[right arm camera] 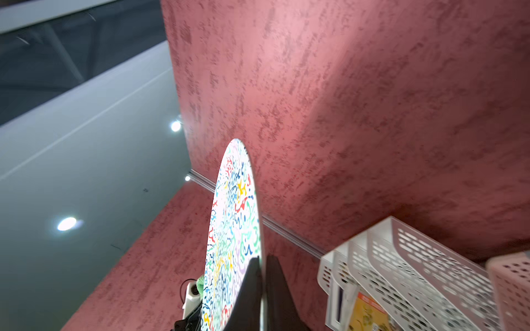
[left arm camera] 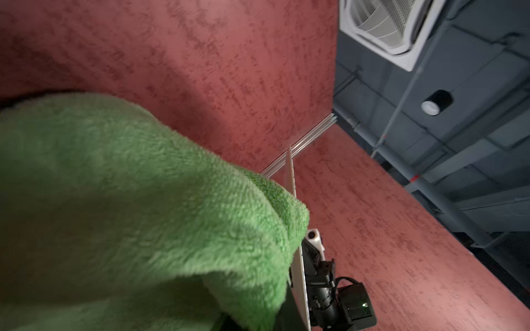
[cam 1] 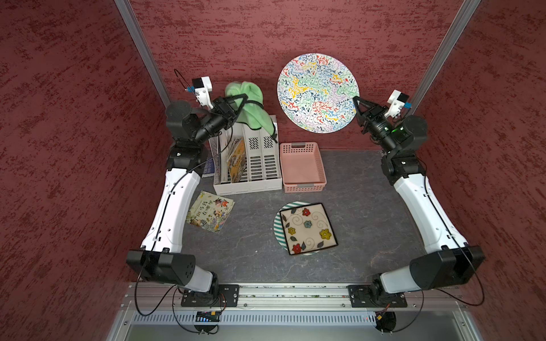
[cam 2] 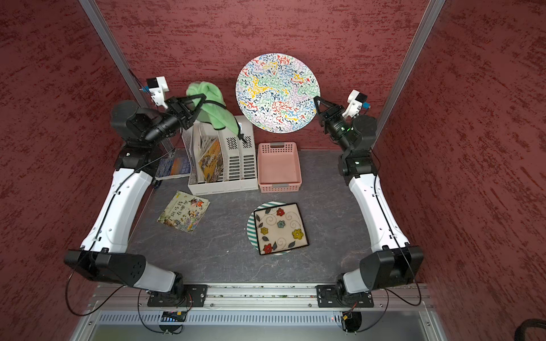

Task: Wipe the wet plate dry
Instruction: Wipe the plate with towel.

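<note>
With the dial centred on the table (cam 1: 369, 206), the surface is blocked at 11 o'clock by the file organizer (cam 1: 257, 174), at 12 o'clock by the pink basket (cam 1: 301, 168) just beside it, at 9 o'clock by a flat book (cam 1: 210, 211), and at the centre by a square plate (cam 1: 307, 228) stacked on a striped plate (cam 1: 277, 233). Open passage is left along the 3 o'clock side and across the front from 5 to 7 o'clock. Overhead, 11 o'clock is occupied by the green cloth (cam 1: 251, 100) above the organizer and 12 o'clock by the raised plate (cam 1: 317, 91), a narrow gap being left between them.
</note>
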### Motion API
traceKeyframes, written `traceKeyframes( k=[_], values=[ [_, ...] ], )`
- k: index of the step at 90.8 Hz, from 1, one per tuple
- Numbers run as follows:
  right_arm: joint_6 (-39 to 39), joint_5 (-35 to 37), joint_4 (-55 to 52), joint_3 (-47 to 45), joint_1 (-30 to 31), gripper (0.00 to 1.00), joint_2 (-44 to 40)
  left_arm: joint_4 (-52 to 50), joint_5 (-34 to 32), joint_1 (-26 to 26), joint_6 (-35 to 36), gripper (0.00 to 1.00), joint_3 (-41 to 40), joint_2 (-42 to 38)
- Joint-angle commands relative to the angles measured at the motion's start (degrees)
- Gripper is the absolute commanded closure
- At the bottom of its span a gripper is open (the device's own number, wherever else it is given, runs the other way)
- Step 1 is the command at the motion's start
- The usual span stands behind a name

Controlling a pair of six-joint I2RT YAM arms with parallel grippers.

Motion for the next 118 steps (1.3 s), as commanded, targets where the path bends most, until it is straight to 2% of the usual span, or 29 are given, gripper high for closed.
traceKeyframes(
  k=[1,9,25,44,63,75,84,96,103,118],
  values=[
    [12.3,-1.7,17.7,-0.7,1.3,1.00,1.3,24.1,3.2,-2.0,-17.6,1.00,5.1,4.8],
    [11.4,-2.3,16.7,-1.5,2.4,1.00,1.2,28.3,2.2,-3.6,-21.9,1.00,10.9,8.9],
    [13.4,-4.1,21.4,-0.6,5.3,1.00,3.7,28.3,1.8,-7.6,-26.4,1.00,24.3,17.7],
    [14.1,-4.2,23.2,1.0,8.2,1.00,6.3,29.7,-0.2,-12.1,-30.1,1.00,32.7,25.4],
    [11.4,-5.4,21.5,8.0,11.5,1.00,11.0,31.6,-4.0,-18.0,-31.6,1.00,33.9,29.4],
    [10.8,-3.5,19.8,10.3,12.3,1.00,13.2,33.6,-5.5,-21.6,-32.5,1.00,34.1,31.4],
    [9.4,-1.4,16.8,16.9,11.5,1.00,16.2,34.9,-5.1,-23.9,-32.9,1.00,33.1,31.8],
    [6.3,0.7,9.5,25.2,7.8,1.00,19.1,38.9,-5.4,-25.3,-34.1,1.00,27.5,29.9],
    [6.7,0.8,10.0,23.5,5.3,1.00,18.4,39.1,-6.0,-23.6,-33.9,1.00,24.7,27.5],
    [6.2,-0.9,14.3,10.6,3.6,1.00,11.1,36.6,-6.4,-18.4,-33.6,1.00,25.9,24.9]
  ],
)
